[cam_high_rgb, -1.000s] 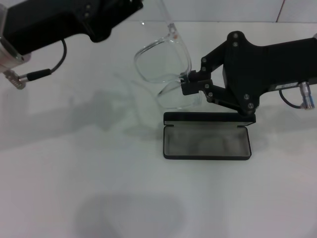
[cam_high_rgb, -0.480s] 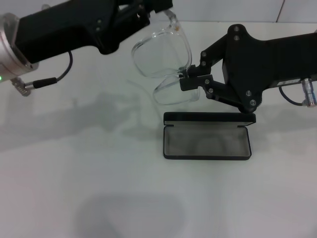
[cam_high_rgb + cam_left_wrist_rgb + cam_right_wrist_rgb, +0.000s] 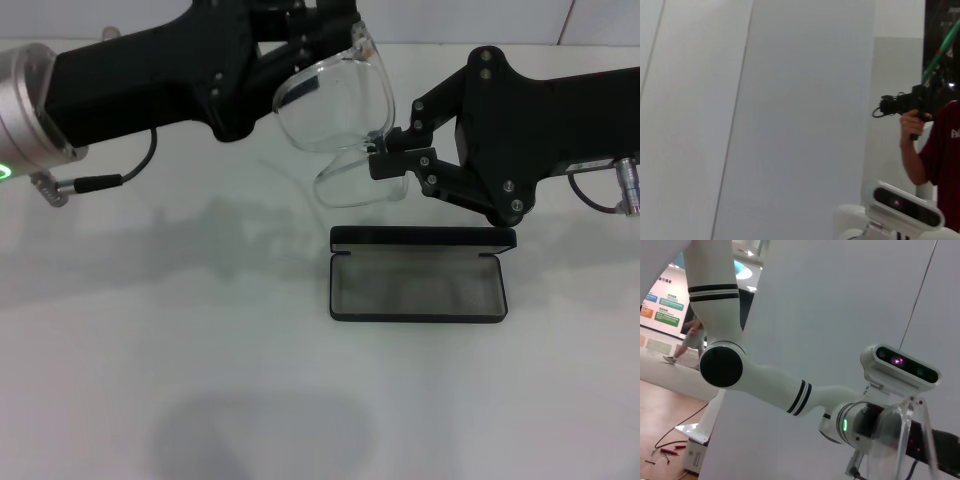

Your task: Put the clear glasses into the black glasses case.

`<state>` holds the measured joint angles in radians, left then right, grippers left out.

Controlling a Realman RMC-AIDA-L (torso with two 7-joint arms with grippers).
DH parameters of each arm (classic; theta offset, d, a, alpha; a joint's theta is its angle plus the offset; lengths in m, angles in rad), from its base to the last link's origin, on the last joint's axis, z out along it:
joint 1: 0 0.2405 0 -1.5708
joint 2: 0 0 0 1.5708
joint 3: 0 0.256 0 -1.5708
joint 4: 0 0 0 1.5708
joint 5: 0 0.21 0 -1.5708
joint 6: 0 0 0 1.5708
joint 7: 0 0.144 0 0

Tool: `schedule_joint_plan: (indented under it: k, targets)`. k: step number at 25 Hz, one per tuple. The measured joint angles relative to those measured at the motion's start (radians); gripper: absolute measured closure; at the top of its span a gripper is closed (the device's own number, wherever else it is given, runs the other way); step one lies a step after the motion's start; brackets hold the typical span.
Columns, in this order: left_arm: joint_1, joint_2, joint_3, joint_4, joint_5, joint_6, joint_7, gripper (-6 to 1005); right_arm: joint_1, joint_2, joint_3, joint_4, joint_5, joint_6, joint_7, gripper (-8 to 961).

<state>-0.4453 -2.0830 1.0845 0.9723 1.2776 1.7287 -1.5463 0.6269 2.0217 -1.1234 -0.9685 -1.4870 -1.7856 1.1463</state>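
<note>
The table is white and bare but for the work. Two arms reach in over it, one from each side, meeting above and behind the case. The left gripper comes in from the far left, its black body over the upper end of the glasses; whether its fingers are closed on the frame I cannot tell, since its tip is hidden behind the lens. The right gripper has its fingers pinched shut on the middle of the glasses, at the bridge between the two lenses, which looks like the grip carrying them.

One black glasses case lies flat on the table, lid thrown back, grey lining up, so it is ready to receive. One pair of clear glasses hangs in the air just behind the case, tilted on end, one lens above the other. In my judgement they are held high so they can be levelled and lowered into the case
</note>
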Motion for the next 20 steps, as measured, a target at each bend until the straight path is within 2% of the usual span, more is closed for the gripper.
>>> schedule_joint_plan:
  k: [11,16,20]
  targets:
    - [-0.005,0.002,0.028,0.003,0.011,0.036,0.001,816,0.000,0.000,0.002,0.012,0.001,-0.001,-0.004,900]
    - [-0.001,-0.001,0.008,-0.002,0.008,0.033,0.022,816,-0.009,0.000,-0.002,0.012,0.014,-0.006,-0.004,900]
    - [0.008,-0.005,-0.044,-0.005,0.004,0.030,0.042,816,-0.019,0.000,-0.003,0.012,0.024,-0.009,-0.007,901]
